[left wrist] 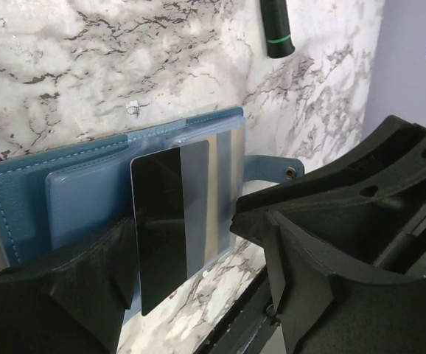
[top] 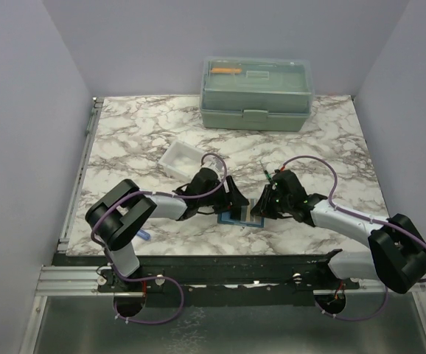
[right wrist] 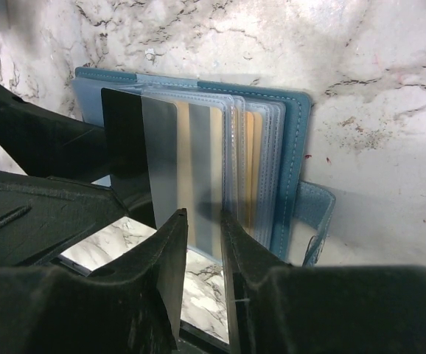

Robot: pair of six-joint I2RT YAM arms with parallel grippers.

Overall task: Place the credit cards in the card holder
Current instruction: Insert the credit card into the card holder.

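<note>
The blue card holder point(top: 242, 216) lies open on the marble table between both grippers; it also shows in the left wrist view point(left wrist: 88, 184) and the right wrist view point(right wrist: 294, 133). A dark credit card point(left wrist: 158, 221) lies partly under a clear sleeve and stops short of the holder's near edge; it also shows in the right wrist view point(right wrist: 121, 140). My left gripper point(left wrist: 187, 247) has its jaws wide apart either side of this card, whose left edge is at one finger. Tan cards point(right wrist: 253, 147) sit in further sleeves. My right gripper point(right wrist: 202, 217) is narrowly open over the sleeves' near edge.
A green-black pen point(left wrist: 276, 29) lies just beyond the holder, also seen from above point(top: 270, 175). A white tray point(top: 181, 158) stands behind the left gripper. A pale green lidded box point(top: 257, 92) stands at the back. A small blue object point(top: 145, 236) lies near the left arm's base.
</note>
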